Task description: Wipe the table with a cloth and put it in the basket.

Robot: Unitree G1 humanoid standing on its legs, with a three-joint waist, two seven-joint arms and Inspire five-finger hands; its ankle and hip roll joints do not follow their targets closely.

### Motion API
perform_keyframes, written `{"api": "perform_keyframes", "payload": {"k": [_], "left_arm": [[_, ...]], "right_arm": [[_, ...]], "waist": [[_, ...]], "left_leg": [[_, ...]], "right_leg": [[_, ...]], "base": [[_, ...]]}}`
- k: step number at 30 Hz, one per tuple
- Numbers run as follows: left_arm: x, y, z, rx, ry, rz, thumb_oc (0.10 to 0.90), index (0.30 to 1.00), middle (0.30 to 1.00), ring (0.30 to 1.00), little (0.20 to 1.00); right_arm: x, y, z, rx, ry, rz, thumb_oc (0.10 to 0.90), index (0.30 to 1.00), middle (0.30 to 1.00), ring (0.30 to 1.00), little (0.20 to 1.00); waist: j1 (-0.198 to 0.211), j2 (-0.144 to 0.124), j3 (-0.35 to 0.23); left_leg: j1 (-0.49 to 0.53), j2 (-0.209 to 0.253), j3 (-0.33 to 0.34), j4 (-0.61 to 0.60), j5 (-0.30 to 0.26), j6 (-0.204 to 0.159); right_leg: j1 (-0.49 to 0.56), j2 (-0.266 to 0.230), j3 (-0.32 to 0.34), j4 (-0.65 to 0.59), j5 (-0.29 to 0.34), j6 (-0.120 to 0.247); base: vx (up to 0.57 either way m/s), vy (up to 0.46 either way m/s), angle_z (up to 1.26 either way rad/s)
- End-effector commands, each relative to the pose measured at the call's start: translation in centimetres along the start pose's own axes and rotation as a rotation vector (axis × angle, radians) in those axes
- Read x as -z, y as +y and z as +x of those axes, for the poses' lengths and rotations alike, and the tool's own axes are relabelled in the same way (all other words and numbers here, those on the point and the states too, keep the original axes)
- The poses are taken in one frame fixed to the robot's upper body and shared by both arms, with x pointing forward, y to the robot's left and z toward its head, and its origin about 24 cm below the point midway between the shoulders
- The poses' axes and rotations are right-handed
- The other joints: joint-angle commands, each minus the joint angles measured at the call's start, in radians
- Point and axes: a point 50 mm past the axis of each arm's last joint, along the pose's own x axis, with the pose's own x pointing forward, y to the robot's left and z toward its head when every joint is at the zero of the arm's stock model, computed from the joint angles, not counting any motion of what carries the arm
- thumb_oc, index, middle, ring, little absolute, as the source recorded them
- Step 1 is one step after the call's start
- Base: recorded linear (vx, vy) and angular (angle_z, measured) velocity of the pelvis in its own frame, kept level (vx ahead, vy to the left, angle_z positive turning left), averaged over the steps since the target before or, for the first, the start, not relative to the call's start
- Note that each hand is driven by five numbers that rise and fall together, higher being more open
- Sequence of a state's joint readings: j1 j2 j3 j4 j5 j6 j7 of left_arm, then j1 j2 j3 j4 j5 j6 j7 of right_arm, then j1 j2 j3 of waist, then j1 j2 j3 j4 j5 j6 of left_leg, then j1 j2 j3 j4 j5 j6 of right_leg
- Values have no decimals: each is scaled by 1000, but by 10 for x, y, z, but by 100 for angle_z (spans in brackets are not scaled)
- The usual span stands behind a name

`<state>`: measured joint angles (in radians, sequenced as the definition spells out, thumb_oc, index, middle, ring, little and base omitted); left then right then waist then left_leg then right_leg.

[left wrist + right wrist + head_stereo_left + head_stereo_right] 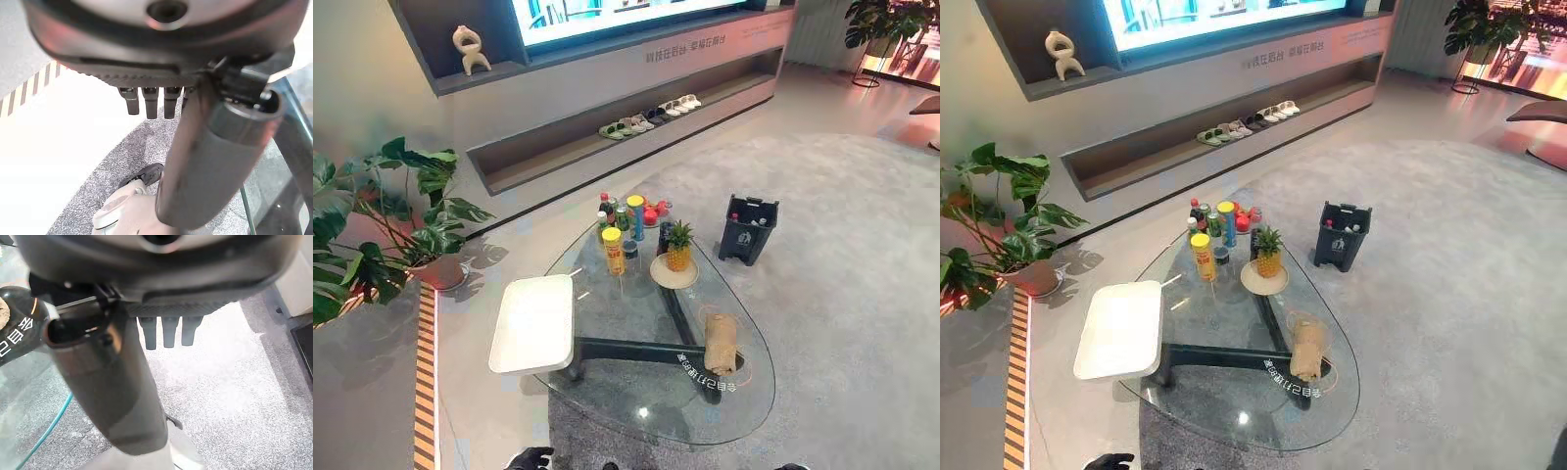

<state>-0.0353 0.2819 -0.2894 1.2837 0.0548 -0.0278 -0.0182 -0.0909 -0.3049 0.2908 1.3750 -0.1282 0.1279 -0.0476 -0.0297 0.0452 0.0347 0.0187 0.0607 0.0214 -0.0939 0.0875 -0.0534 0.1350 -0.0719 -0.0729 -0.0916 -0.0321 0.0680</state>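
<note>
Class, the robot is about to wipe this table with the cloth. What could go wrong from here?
The cloth lies near the edge of the glass table; a clumsy grab might push it off.
Wiping toward the bottles and pineapple could knock them over.
The basket stands on the floor beyond the table, so a drop may miss.

There are 1 cloth (721,343), 1 basket (745,245), 1 white tray (534,323), 1 pineapple (678,246) and 1 glass table (631,394).
</note>
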Motion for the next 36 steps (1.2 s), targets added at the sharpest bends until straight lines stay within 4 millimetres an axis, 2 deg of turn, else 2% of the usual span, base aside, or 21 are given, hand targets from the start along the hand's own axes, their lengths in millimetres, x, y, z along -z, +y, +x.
{"api": "perform_keyframes", "payload": {"k": [1,23,36], "left_arm": [[-20,27,1,-61,-49,68,800,900,900,900,900],[-18,30,1,-91,-51,37,800,900,900,900,900],[-16,30,0,-103,-49,16,800,900,900,900,900]], "right_arm": [[-6,-21,0,74,9,-11,800,900,900,900,900],[-2,-19,0,66,18,-5,800,900,900,900,900],[1,-22,0,69,32,19,800,900,900,900,900]], "waist": [[37,-23,17],[43,-37,20],[42,-24,26]], "left_leg": [[69,68,40,7,-126,-62],[70,68,38,7,-126,-60],[71,59,20,7,-126,-58]], "right_leg": [[-41,-115,-60,4,37,96],[-38,-114,-61,4,38,97],[-32,-110,-54,4,34,91]], "base": [[114,-44,-33],[0,0,0],[23,-2,0]]}}
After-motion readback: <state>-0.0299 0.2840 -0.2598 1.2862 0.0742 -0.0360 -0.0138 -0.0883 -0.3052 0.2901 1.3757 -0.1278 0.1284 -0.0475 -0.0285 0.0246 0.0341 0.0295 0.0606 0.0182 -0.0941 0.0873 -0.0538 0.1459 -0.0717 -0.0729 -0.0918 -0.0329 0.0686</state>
